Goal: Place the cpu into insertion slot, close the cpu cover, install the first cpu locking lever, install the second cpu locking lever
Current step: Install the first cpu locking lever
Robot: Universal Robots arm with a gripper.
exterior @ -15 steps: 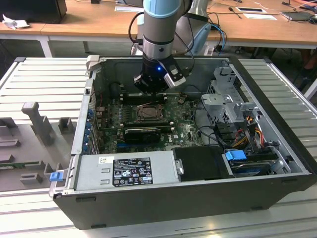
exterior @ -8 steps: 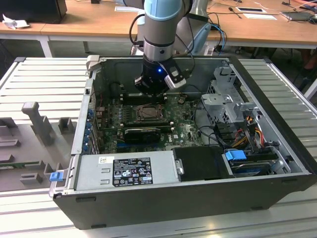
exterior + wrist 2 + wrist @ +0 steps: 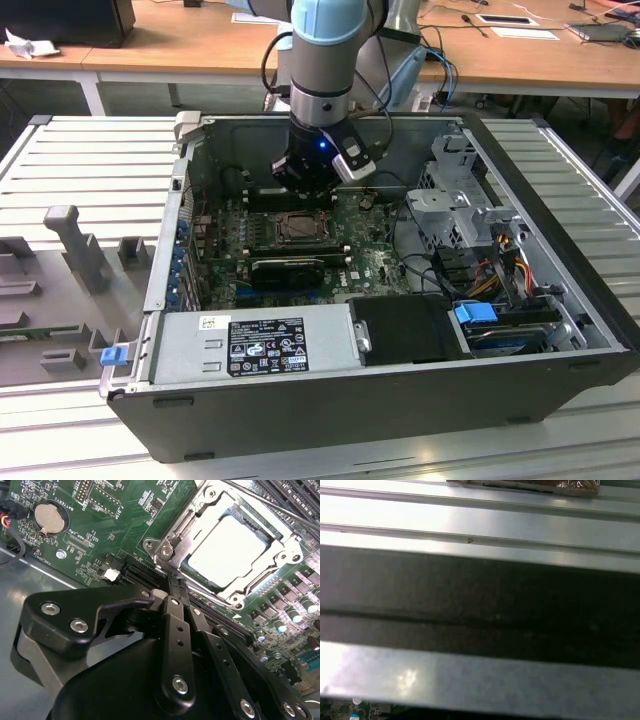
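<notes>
Lying flat in the insertion slot (image 3: pixel 235 555), the cpu (image 3: pixel 227 550) is framed by the closed cpu cover (image 3: pixel 175 537), no long axis being discernible. The gripper (image 3: pixel 170 592) is seen pressed together beside it, empty.

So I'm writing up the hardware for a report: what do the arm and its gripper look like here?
The arm has a pale blue joint cover above a silver-grey wrist section, with black cables looping beside it. Below sits a black gripper body with a small blue light. In the second wrist view, the gripper's linkages are matte black bars fastened with silver screws.
</notes>
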